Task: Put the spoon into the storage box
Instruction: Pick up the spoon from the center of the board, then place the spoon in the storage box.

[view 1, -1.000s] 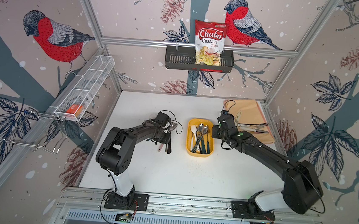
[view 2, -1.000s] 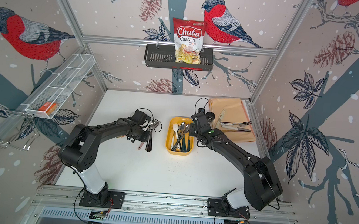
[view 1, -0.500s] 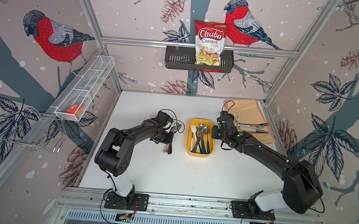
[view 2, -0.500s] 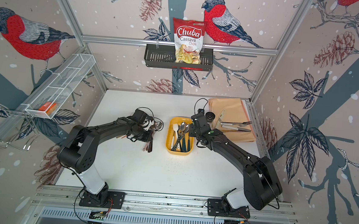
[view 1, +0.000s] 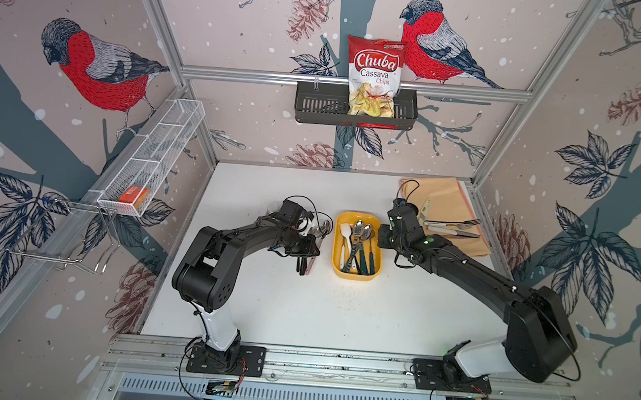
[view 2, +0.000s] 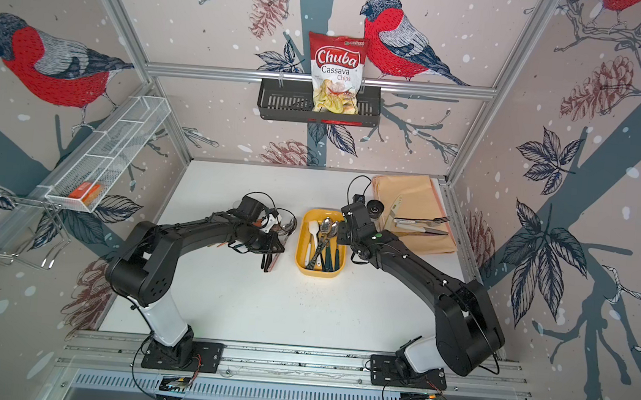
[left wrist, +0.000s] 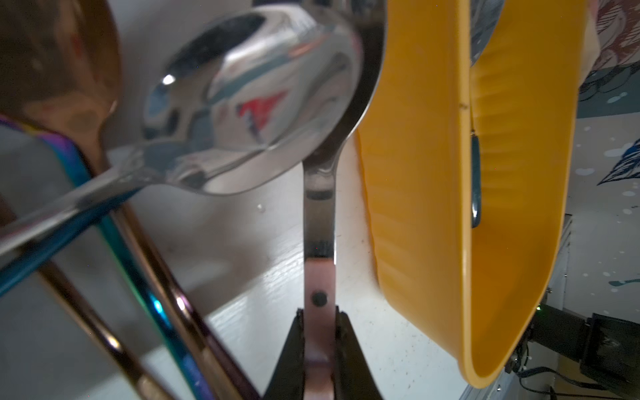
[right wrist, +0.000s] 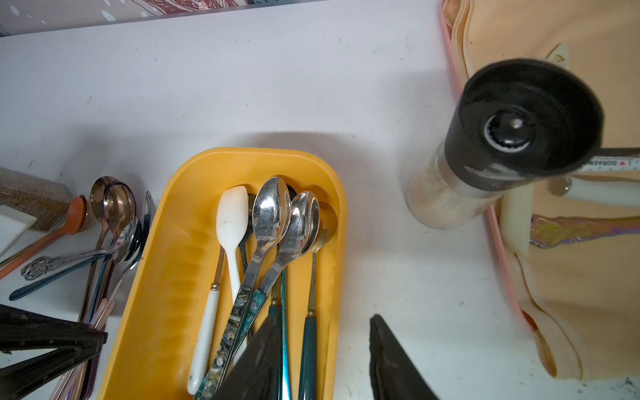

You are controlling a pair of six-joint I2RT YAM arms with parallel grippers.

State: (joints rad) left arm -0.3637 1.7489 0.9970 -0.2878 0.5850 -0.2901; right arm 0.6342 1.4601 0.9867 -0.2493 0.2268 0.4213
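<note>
The yellow storage box (view 1: 355,278) (view 2: 318,276) lies mid-table and holds several spoons (right wrist: 270,211). My left gripper (left wrist: 318,313) (view 1: 302,264) is shut on the pink handle of a steel spoon (left wrist: 319,225) (view 1: 310,263), just left of the box (left wrist: 415,173). That spoon's bowl end is partly covered by another steel spoon (left wrist: 263,97) from the loose pile (right wrist: 114,214). My right gripper (right wrist: 325,332) stands open at the box's right wall (right wrist: 341,221). One finger is over the box and the other over the table, with nothing gripped.
A pepper grinder (right wrist: 512,138) (view 2: 374,207) stands right of the box beside a beige cloth (view 1: 453,204) carrying a fork and knives. A black wall basket (view 1: 319,106) with a chips bag hangs at the back. A white mesh basket (view 1: 156,155) is on the left wall.
My left gripper has edged slightly toward the yellow box with the spoon still in its grip. The right arm has stayed where it was.
</note>
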